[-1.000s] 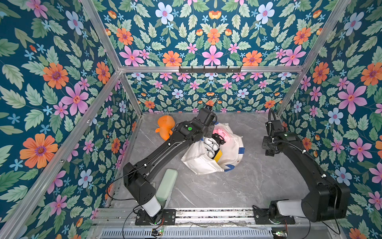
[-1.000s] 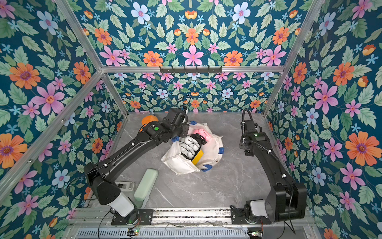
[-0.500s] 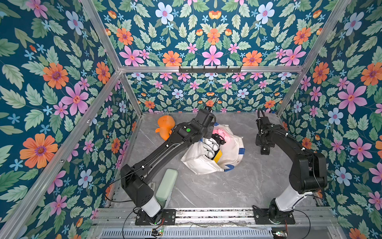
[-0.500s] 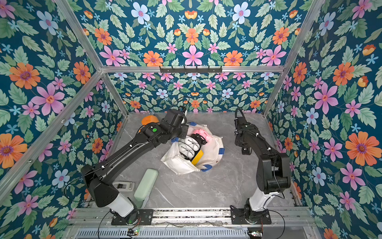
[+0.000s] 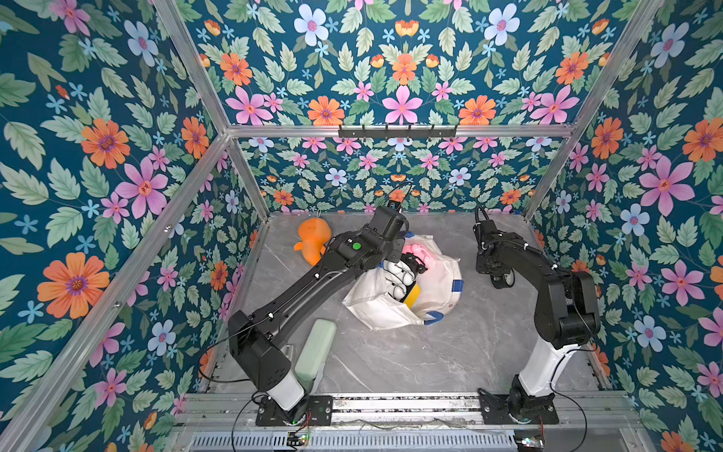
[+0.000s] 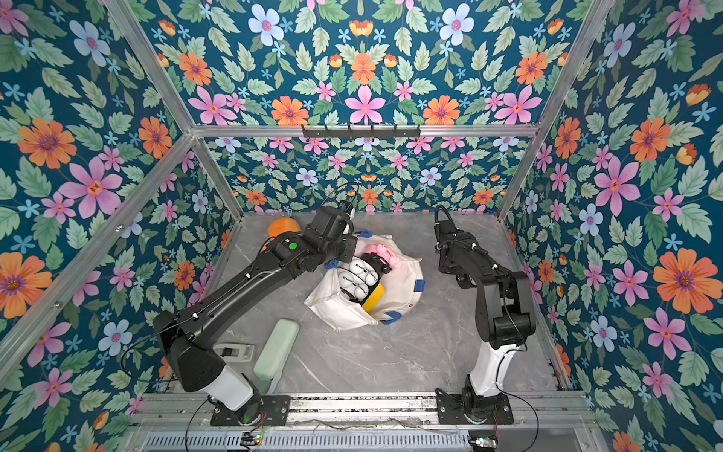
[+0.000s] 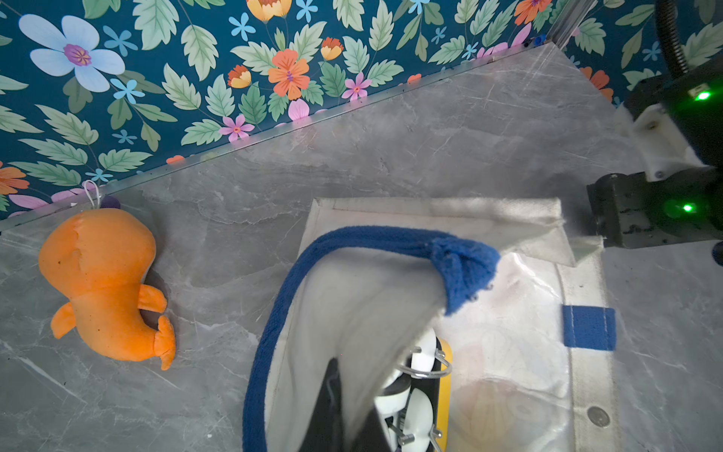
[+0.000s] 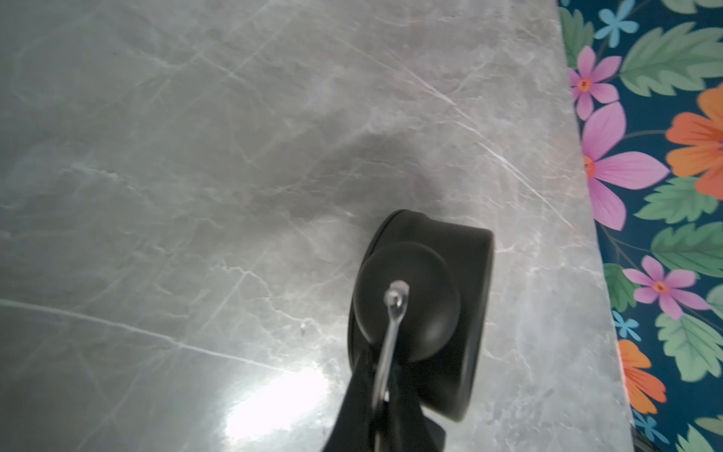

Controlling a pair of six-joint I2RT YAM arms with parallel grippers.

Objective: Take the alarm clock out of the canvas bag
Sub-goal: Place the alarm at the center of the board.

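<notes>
Gripping right tool [image 8: 385,391]: clamped on the alarm clock [image 8: 422,309] handle — clock is outside the canvas bag [image 5: 391,309], low at the surface [image 8: 156,156].
Bracing left tool [image 6: 348,254]: closed on the bag rim.
Task left: likely only the release.

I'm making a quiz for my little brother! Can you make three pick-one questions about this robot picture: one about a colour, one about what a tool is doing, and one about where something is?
1. What colour are the canvas bag's strap handles?
A) red
B) blue
C) green

2. What is the right tool doing?
A) hanging open and empty
B) pinching the black alarm clock's metal handle
C) squeezing a banana

3. Where is the orange plush toy?
A) inside the bag
B) under the right arm
C) on the table near the back wall

Answers:
1 B: the strap looping over the bag's mouth is blue.
2 B: the right wrist view shows the handle pinched in it.
3 C: a top view shows it lying outside the bag.
</notes>
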